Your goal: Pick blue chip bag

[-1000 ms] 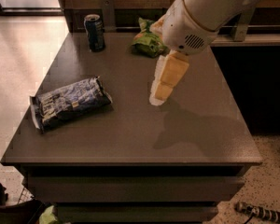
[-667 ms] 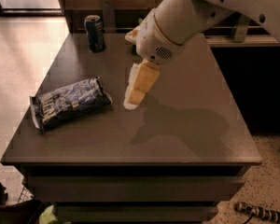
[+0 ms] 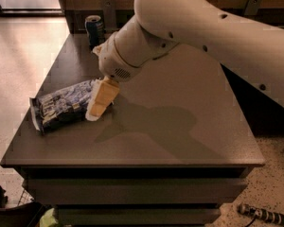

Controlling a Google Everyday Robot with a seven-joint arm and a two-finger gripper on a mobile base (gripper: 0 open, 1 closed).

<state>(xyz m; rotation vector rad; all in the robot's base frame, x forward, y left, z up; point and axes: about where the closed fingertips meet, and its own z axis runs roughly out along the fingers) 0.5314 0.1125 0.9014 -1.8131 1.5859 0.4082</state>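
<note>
The blue chip bag [image 3: 61,105], dark navy foil with white lettering and pale patches, lies flat on the left part of the dark table [image 3: 180,126], pointing left to right. My gripper [image 3: 100,103], with pale yellow fingers, hangs from the white arm and is down at the bag's right end, overlapping it. The green and yellow snack bag is hidden behind my arm.
A dark drink can [image 3: 94,30] stands at the table's back left corner. The table's left edge is close beside the bag. A tiled floor lies to the left, and a small object [image 3: 262,215] lies on the floor at lower right.
My arm has swung left and forward across the table, bringing the gripper from mid-table down to the right end of the blue chip bag. The bag has not moved.
</note>
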